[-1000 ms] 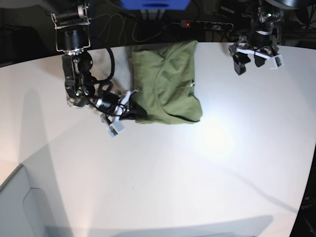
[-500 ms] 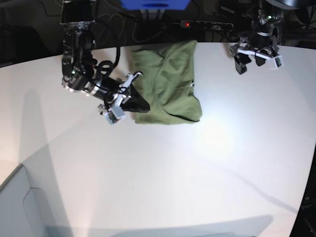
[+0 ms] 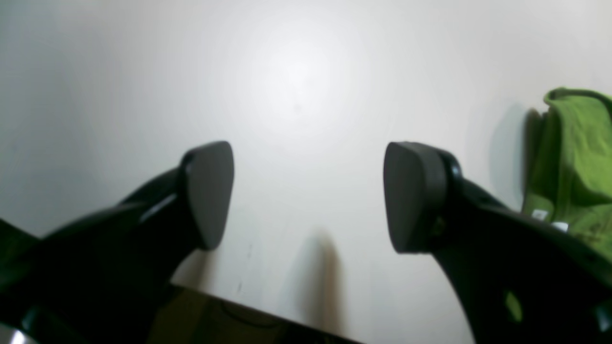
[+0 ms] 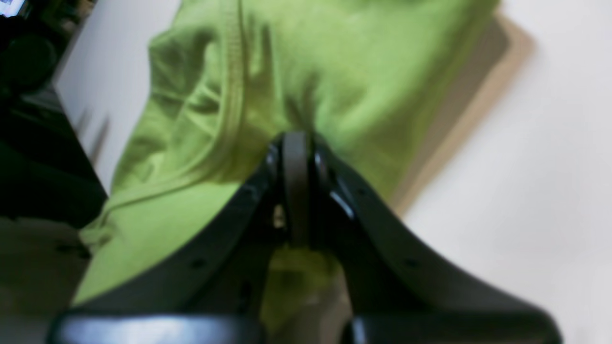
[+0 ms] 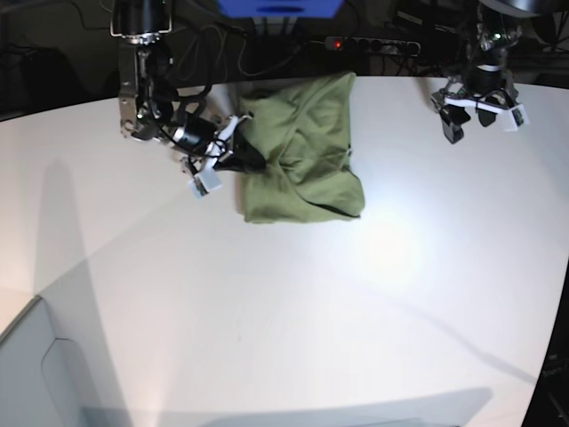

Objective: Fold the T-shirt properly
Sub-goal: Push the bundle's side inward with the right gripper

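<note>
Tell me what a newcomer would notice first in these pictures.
The green T-shirt, bunched into a rough folded bundle at the far side of the white table, stands out most. The right gripper is shut on the shirt's left edge, its pinched tips against the fabric in the right wrist view. The left gripper hangs open and empty near the table's far right edge, apart from the shirt.

A white table (image 5: 293, 311) is carrying everything here, its curved far edge running along the dark background and a bright patch of light glaring just right of its middle. The olive-green T-shirt (image 5: 307, 169) is lying directly on it near the far edge, bunched into a rough, wrinkled bundle, with bare white surface showing around its near and right sides.
</note>
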Available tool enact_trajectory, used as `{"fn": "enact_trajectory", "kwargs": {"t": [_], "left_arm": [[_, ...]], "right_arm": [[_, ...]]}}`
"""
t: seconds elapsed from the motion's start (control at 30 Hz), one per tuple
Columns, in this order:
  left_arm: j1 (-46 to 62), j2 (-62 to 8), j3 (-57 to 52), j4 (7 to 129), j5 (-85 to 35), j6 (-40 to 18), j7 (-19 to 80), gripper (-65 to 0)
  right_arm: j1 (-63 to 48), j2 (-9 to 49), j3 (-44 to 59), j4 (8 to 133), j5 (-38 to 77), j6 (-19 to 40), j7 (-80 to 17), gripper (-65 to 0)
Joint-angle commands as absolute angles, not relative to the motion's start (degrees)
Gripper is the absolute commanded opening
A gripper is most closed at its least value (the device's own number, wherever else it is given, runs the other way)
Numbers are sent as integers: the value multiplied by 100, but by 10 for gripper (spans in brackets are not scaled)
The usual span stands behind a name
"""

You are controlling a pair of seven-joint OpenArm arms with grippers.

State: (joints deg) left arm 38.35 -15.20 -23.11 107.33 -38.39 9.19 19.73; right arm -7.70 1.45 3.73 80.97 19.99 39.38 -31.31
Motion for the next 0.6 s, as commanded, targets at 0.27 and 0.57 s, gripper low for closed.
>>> {"fn": "enact_trajectory", "kwargs": {"t": [0.27,0.57], "left_arm": [[3864,-1578,-2352,10818,-3837,901,1851,-181],[3697,-1578,-2352,10818,-3837,901,1851,-181]], "right_arm": [[-1666,127,347,10193,2220,4000,-3292,-649],[-2026,171,127,9367,2193,4000,-3275,-649]]}}
